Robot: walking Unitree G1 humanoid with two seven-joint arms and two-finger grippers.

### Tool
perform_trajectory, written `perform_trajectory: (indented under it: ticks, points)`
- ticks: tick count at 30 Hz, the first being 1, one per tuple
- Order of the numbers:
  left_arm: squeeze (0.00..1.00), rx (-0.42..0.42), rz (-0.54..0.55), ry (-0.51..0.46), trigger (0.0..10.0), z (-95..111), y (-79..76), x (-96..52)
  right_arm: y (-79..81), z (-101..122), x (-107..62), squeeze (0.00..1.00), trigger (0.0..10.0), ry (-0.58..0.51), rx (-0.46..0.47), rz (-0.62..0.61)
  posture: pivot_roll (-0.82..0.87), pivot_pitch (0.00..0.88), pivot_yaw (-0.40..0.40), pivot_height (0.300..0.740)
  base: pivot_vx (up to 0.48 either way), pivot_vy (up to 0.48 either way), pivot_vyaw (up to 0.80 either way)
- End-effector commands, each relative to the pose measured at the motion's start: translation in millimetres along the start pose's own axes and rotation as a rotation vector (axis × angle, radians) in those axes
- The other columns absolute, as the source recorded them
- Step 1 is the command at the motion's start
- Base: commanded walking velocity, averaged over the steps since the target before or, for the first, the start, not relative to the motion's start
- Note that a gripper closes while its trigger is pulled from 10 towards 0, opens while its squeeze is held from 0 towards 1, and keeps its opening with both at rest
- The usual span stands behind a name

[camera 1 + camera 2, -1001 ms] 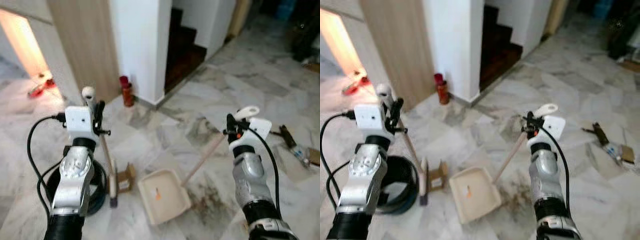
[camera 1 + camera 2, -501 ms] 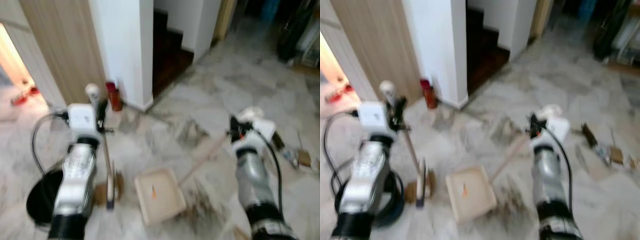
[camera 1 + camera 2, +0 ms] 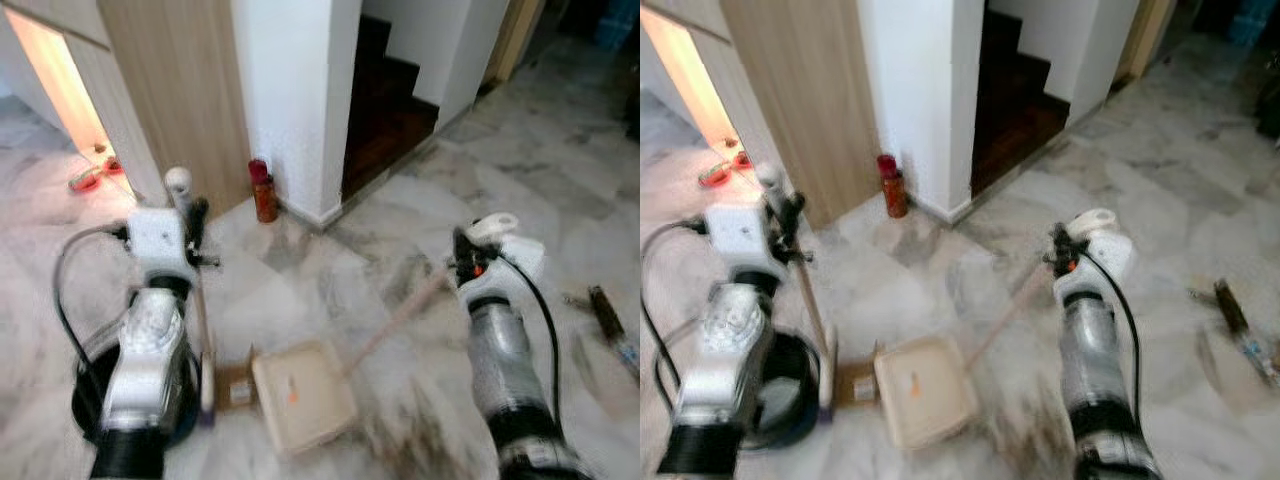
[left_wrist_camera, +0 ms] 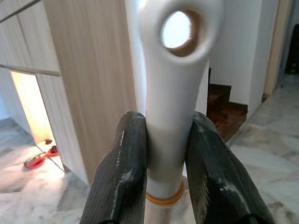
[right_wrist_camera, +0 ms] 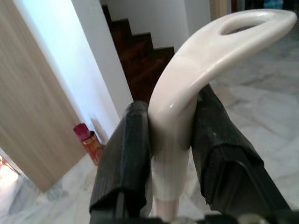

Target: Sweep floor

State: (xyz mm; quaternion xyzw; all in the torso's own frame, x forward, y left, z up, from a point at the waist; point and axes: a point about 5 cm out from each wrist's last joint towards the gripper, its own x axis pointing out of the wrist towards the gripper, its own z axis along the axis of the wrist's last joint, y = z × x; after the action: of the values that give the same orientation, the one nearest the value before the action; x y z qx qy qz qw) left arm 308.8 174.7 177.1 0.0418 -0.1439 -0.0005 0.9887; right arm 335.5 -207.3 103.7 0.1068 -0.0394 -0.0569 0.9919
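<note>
A black bucket lies far left. The left tool clamps the broom. Cardboard touches the dustpan, whose handle the right tool grips. A red can stands beside the wall.

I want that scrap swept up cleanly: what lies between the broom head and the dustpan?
Only the brown cardboard scrap lies between the broom head and the dustpan. It looks close against the pan's edge. The left gripper holds the broom, the right gripper the dustpan's handle.
</note>
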Motion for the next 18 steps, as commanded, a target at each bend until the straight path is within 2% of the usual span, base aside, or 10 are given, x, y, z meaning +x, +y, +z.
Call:
perform_trajectory:
  ticks: [1, 8, 15, 18]
  points:
    - [0.00, -0.035, 0.044, 0.014, 10.0, -6.3, 10.0, -5.0, 4.5, 12.8, 5.9, 0.00, 10.0, -0.050, -0.018, 0.022, 0.02, 0.000, -0.049, 0.740, 0.000, 0.000, 0.00]
    - [0.00, -0.036, 0.062, 0.050, 10.0, -16.8, 11.0, -12.4, 4.5, 15.9, 6.5, 0.00, 10.0, -0.061, -0.043, 0.042, 0.02, 0.000, -0.054, 0.740, 0.000, 0.000, 0.00]
    - [0.00, -0.044, 0.056, 0.044, 10.0, -15.2, 7.9, -10.9, 6.3, 15.5, 7.0, 0.00, 10.0, -0.058, -0.033, 0.048, 0.02, 0.000, -0.055, 0.740, 0.000, 0.000, 0.71]
    - [0.00, -0.049, 0.060, 0.032, 10.0, -12.2, 9.0, -9.3, 7.7, 14.7, 6.6, 0.00, 10.0, -0.058, -0.031, 0.052, 0.02, 0.000, -0.055, 0.740, 0.000, 0.000, 0.00]
